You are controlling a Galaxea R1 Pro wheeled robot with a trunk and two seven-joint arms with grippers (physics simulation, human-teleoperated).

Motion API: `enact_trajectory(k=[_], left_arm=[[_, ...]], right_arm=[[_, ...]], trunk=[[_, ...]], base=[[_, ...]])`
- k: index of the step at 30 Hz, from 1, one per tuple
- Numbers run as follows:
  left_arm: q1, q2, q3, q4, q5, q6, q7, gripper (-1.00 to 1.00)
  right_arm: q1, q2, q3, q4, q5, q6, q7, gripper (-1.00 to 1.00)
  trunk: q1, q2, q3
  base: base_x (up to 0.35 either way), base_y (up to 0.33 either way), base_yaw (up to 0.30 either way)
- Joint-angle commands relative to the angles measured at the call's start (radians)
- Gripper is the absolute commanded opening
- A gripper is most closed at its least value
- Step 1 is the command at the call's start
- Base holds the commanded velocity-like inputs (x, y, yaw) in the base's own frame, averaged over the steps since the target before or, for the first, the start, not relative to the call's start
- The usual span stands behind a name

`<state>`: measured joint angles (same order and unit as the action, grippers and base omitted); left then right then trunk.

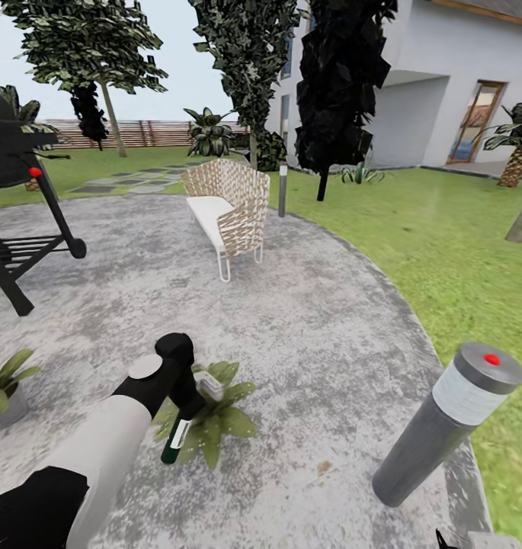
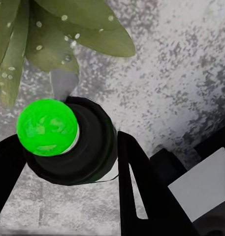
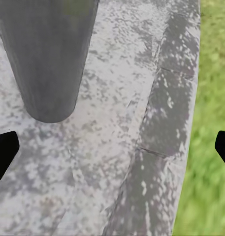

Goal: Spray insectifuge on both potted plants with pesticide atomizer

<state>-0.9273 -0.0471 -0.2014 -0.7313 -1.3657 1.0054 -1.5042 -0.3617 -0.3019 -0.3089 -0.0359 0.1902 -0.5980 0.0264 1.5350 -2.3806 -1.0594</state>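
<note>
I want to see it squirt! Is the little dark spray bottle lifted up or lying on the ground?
Lifted: the left gripper holds the dark spray bottle above a green potted plant.

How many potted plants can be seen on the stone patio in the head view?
2. One potted plant is under the left gripper holding the pesticide atomizer; the other is at the left edge, partly cut off.

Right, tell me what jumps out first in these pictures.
Near the head view's bottom, the left gripper holds the pesticide atomizer over a potted plant on the grey stone patio. The left wrist view shows a vivid green ball at the dark bottle's end, leaves beyond. A grey bollard lamp with a red dot leans in at the patio's right edge, and a woven chair stands further back.
</note>
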Motion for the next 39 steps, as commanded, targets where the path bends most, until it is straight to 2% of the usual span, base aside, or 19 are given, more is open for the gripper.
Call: enact_trajectory(k=[1, 6, 14, 17, 20, 22, 25, 32, 34, 36, 39], left_arm=[[-0.001, 0.000, 0.000, 0.000, -0.010, 0.010, -0.010, -1.00], [-0.001, -0.003, 0.000, 0.000, -0.010, 0.010, -0.010, -1.00], [0.000, -0.006, -0.001, 0.000, -0.009, 0.011, -0.012, -1.00], [0.028, -0.005, -0.001, 0.000, -0.009, 0.010, -0.010, -1.00], [0.065, -0.001, 0.001, 0.000, -0.008, 0.010, 0.024, -1.00], [0.077, -0.002, 0.017, 0.000, -0.003, 0.011, 0.074, -1.00], [0.083, -0.006, 0.093, -0.002, 0.001, 0.011, 0.140, -1.00], [0.084, 0.002, 0.150, -0.002, 0.000, 0.010, 0.157, -1.00], [0.079, -0.013, 0.158, -0.002, -0.001, 0.011, 0.169, -1.00], [0.069, -0.051, 0.159, -0.002, -0.008, 0.011, 0.179, -1.00], [0.065, -0.059, 0.159, -0.003, -0.010, 0.013, 0.181, -1.00]], right_arm=[[0.000, 0.000, -0.009, 0.001, 0.008, -0.003, 0.003, 1.00], [0.000, -0.001, -0.008, 0.002, 0.008, -0.003, 0.003, 1.00], [0.000, -0.002, -0.009, 0.002, 0.008, -0.003, 0.001, 1.00], [0.000, -0.002, -0.008, 0.002, 0.008, -0.003, 0.001, 1.00], [0.000, -0.002, -0.008, 0.002, 0.008, -0.003, 0.001, 1.00], [0.000, -0.001, -0.008, 0.002, 0.008, -0.003, 0.001, 1.00], [0.000, 0.000, -0.008, 0.002, 0.008, -0.003, 0.001, 1.00], [0.000, 0.000, -0.007, 0.002, 0.008, -0.003, 0.001, 1.00], [0.000, 0.000, -0.007, 0.002, 0.008, -0.003, 0.001, 1.00], [0.000, -0.001, -0.007, 0.002, 0.008, -0.003, 0.001, 1.00], [0.000, -0.002, -0.008, 0.001, 0.008, -0.003, 0.001, 1.00]], trunk=[[0.000, 0.000, -0.001], [0.000, 0.000, 0.004], [0.000, 0.000, 0.010], [0.000, 0.000, 0.010], [0.000, 0.000, 0.010], [0.000, 0.000, 0.010], [0.000, 0.000, 0.010], [0.000, 0.000, 0.010], [0.000, 0.000, 0.010], [0.000, 0.000, 0.010], [0.000, 0.000, 0.010]], base=[[0.000, 0.000, 0.275], [-0.017, -0.013, 0.228], [-0.193, -0.177, 0.100], [-0.067, -0.073, 0.005], [-0.013, -0.014, 0.001], [-0.003, -0.003, 0.000], [0.000, 0.000, 0.000], [0.000, 0.000, 0.000], [0.000, 0.000, 0.000], [0.000, 0.000, 0.000], [0.000, 0.000, 0.000]])
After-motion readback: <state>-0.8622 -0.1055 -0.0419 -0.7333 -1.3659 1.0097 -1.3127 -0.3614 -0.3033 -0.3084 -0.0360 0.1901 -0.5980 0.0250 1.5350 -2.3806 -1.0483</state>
